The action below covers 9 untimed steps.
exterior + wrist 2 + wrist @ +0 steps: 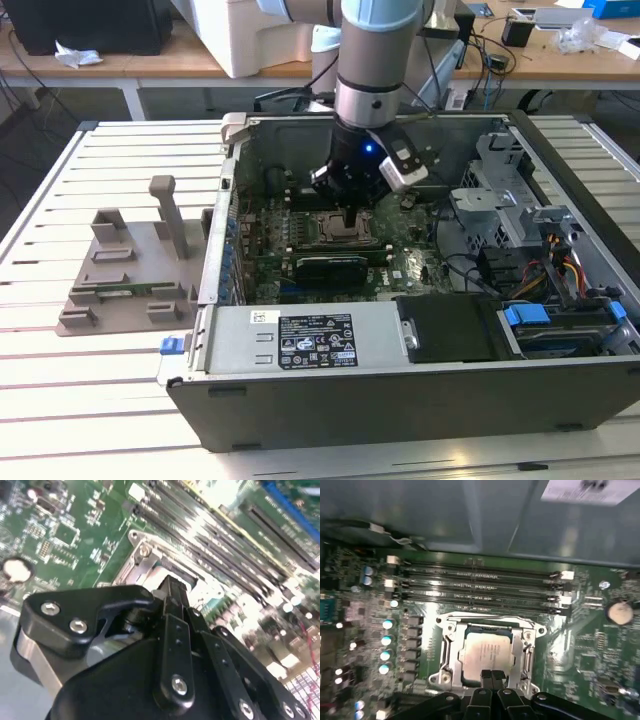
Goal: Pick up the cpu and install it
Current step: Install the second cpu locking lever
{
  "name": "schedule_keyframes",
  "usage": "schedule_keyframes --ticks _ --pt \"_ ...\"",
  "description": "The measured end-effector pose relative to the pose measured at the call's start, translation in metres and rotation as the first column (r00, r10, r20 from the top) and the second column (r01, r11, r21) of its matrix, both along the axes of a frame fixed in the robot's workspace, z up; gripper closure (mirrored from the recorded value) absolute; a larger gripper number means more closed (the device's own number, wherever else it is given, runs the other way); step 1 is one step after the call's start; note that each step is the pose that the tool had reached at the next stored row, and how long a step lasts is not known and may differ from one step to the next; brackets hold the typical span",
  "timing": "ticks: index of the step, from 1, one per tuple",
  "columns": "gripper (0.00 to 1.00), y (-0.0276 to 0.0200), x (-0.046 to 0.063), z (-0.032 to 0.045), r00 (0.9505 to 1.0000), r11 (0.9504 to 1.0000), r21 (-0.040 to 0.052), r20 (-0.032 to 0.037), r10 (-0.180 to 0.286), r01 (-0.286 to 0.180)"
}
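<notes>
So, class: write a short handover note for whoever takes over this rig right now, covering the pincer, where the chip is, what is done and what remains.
Pincer: shut, empty, tips just above the chip's near edge, inside the open computer case.
Chip: lies flat in the metal socket frame on the green board, beside the empty memory slots.
Done: chip picked up and placed in its socket.
Left: check that it is fully seated; whether the frame is latched cannot be told from these views.
</notes>
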State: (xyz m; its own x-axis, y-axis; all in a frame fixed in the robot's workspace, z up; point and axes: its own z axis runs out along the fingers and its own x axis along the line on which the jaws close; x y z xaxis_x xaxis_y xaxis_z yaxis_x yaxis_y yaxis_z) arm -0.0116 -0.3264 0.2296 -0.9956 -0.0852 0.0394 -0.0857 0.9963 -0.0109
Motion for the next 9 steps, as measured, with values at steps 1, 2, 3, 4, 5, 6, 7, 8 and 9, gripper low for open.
schedule_keyframes --ticks 1,2,3,4,5,6,7,8,9 --pt "0.89 0.0001 0.000 0.0041 1.0000 1.0000 0.0000 0.0001 0.000 0.000" --pt "0.89 0.0002 0.000 0.0091 1.0000 1.0000 0.0001 0.0001 0.000 0.000" --pt "0.89 0.0002 0.000 0.0138 1.0000 1.0000 0.0001 0.0001 0.000 0.000" --pt "0.89 0.0002 0.000 0.0229 1.0000 1.0000 0.0000 0.0001 0.000 0.000" --pt "0.89 0.0002 0.000 0.0283 1.0000 1.0000 0.0000 0.0001 0.000 0.000" --pt "0.89 0.0002 0.000 0.0331 1.0000 1.0000 -0.0001 0.0000 0.000 0.000" --pt "0.89 0.0003 0.000 0.0400 1.0000 1.0000 0.0000 0.0001 0.000 0.000" --pt "0.89 0.0004 0.000 0.0457 1.0000 1.0000 0.0001 0.0001 0.000 0.000" --pt "0.89 0.0004 0.000 0.0511 1.0000 1.0000 -0.0002 0.0000 0.000 0.000"
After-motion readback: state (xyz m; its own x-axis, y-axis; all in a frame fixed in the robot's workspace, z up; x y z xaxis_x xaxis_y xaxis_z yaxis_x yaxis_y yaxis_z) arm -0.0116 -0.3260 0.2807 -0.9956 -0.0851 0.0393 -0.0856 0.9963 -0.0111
